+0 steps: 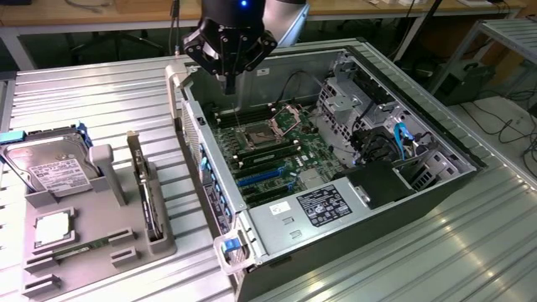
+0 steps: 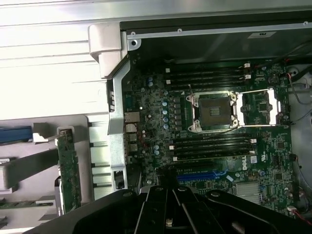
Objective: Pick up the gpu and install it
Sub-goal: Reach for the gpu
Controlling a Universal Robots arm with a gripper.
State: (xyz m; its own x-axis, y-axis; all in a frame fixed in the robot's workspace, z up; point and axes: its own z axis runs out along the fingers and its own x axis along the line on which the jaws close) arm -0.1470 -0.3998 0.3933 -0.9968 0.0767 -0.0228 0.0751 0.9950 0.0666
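1. Lettering: white print on the motherboard (image 2: 156,112) beside the blue slots appears to read "DELL".
2. Labels: the hard drive (image 1: 49,168) carries a white label and the power supply (image 1: 323,204) a white label with a dark block. The text on both is too small to read.
3. Gripper (image 1: 229,87): it sits at the upper centre of the exterior frame, above the far corner of the open computer case (image 1: 353,251). The fingers are pressed together with nothing between them.
4. gpu (image 1: 148,195): it stands on edge in a slot of the grey tray (image 1: 92,214), lower left of the exterior frame, with its silvery bracket end toward the frame's top.
5. Relation: the gpu lies well apart from the fingers, outside the case, with the case's side wall between them. It is untouched.
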